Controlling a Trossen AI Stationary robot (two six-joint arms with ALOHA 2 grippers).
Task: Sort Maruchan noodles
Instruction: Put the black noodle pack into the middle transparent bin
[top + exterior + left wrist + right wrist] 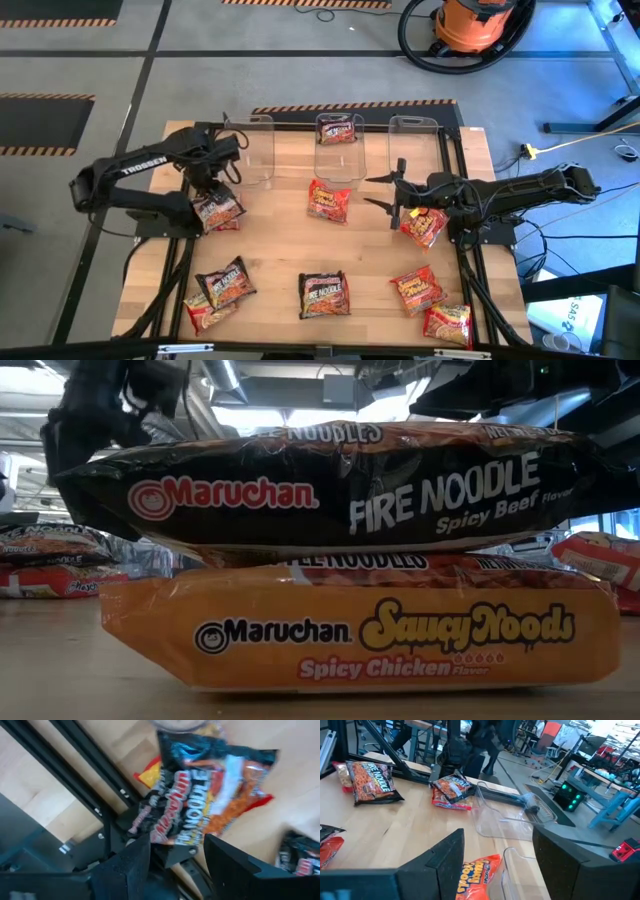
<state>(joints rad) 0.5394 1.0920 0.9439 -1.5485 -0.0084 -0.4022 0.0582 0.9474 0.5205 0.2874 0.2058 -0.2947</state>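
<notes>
Nearby, clear tubs [340, 150] behind packets [328, 201]

Workshop or robotics lab. Hazard-striped tape [352, 104] marks the grey concrete floor; an orange shop vacuum [470, 24] stands upper right.

Wooden table [280, 255] bearing three clear tubs [338, 146] along its far edge and scattered noodle packets [324, 295]: dark, red and orange ones, some overlapping near the left front corner.
</notes>
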